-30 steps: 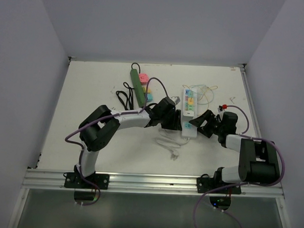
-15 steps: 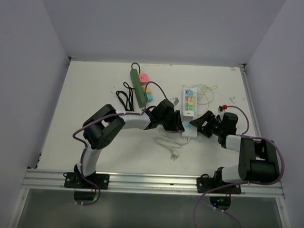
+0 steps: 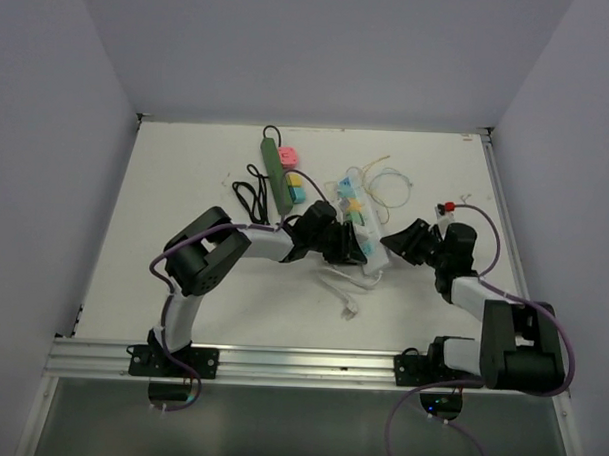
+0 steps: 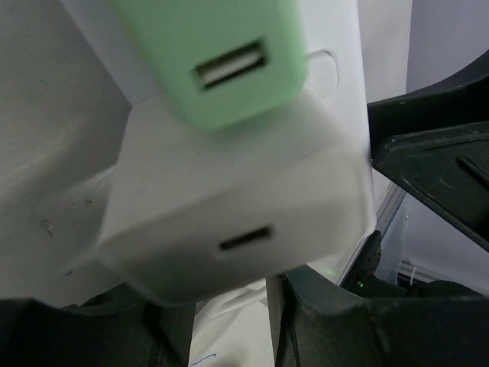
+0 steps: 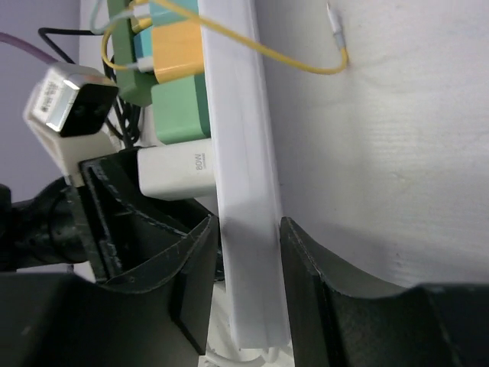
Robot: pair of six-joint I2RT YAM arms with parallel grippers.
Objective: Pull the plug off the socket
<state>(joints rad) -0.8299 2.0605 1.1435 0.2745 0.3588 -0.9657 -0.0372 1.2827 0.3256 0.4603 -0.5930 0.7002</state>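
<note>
A white power strip [image 3: 357, 215] lies tilted mid-table; it also shows in the right wrist view [image 5: 243, 191]. A white charger plug [image 4: 229, 229] sits in its near end, next to a green plug [image 4: 221, 53]. In the right wrist view the white plug [image 5: 176, 172] still abuts the strip. My left gripper [image 3: 346, 247] is partly open by the white plug, with its fingers [image 4: 367, 321] below it. My right gripper [image 3: 392, 241] is closing on the strip's near end, one finger [image 5: 191, 260] on each side.
A green power strip [image 3: 278, 172] with pink and blue plugs lies at the back left, beside a coiled black cable [image 3: 250, 196]. A loose white cable [image 3: 342, 289] lies near the front. Thin yellow and white cable loops [image 3: 391, 183] lie behind the strip.
The white strip has swung from straight to tilted, its far end moving left. Both grippers moved only a little.
</note>
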